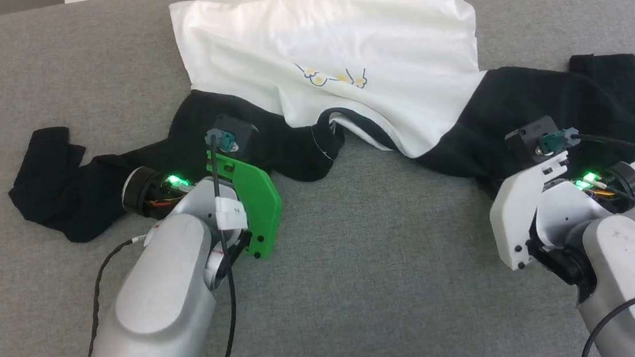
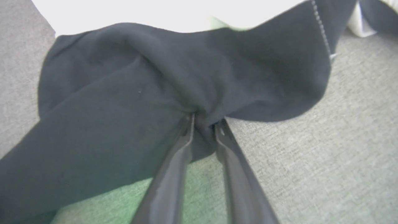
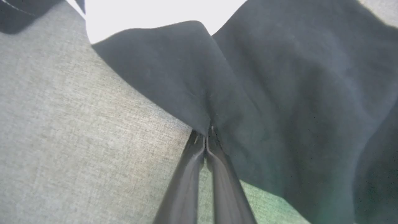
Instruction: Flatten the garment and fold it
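Observation:
The garment [image 1: 329, 45], a white T-shirt with black sleeves and a small yellow-and-blue print, lies rumpled across the grey surface, collar toward me. My left gripper [image 2: 203, 119] is closing on a bunch of the black fabric [image 2: 130, 93] of the left sleeve near its shoulder. My right gripper [image 3: 205, 133] is shut on the black fabric [image 3: 279, 93] of the right sleeve at its near edge. In the head view both sets of fingertips are hidden under the wrists and the sleeves [image 1: 93, 181] [image 1: 563, 99].
The grey fabric-covered table [image 1: 371, 266] stretches wide in front of the shirt, between and below my two arms. Its far edge [image 1: 50, 9] shows at the top left. Cables [image 1: 631, 145] trail from both wrists.

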Tool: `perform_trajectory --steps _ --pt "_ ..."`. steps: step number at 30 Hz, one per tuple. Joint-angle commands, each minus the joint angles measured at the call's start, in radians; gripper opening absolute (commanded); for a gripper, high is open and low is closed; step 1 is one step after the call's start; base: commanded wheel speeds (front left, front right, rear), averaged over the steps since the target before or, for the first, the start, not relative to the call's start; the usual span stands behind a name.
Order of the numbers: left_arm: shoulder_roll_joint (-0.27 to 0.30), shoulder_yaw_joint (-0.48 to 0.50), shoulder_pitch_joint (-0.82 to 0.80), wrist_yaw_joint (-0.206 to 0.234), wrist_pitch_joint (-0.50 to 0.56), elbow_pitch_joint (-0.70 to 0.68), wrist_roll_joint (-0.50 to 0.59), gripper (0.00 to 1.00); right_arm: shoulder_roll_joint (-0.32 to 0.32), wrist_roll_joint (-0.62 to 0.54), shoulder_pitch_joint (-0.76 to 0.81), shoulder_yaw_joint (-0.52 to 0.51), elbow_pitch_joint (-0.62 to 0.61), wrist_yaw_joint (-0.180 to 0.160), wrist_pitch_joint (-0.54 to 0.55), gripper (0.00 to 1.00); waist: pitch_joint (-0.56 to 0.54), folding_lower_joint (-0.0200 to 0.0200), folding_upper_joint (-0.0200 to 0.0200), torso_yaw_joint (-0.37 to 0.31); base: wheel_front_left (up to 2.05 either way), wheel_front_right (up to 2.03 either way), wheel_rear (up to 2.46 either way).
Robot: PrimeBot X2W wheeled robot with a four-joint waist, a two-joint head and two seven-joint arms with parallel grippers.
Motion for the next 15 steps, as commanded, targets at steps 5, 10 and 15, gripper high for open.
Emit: perform_trajectory --steps 5,10,15 --pt "-0.015 0.010 0.039 -0.003 -0.014 0.025 -0.051 0.00 -0.008 0.009 -0.002 -0.017 0.030 -0.002 -0.010 0.00 -0.011 0.0000 0.0000 0.010 0.00 0.00 0.00" --pt "-0.019 0.071 0.053 0.000 -0.056 -0.029 -0.122 0.00 -0.017 0.063 -0.005 -0.037 0.013 -0.002 -0.024 0.00 -0.050 0.0000 0.0000 0.020 0.00 0.00 0.00" --pt "-0.007 0.165 0.051 0.005 -0.100 -0.150 -0.210 0.00 -0.016 0.214 -0.031 -0.108 -0.053 -0.002 -0.036 0.00 -0.120 0.0000 0.0000 0.029 0.00 0.00 0.00"
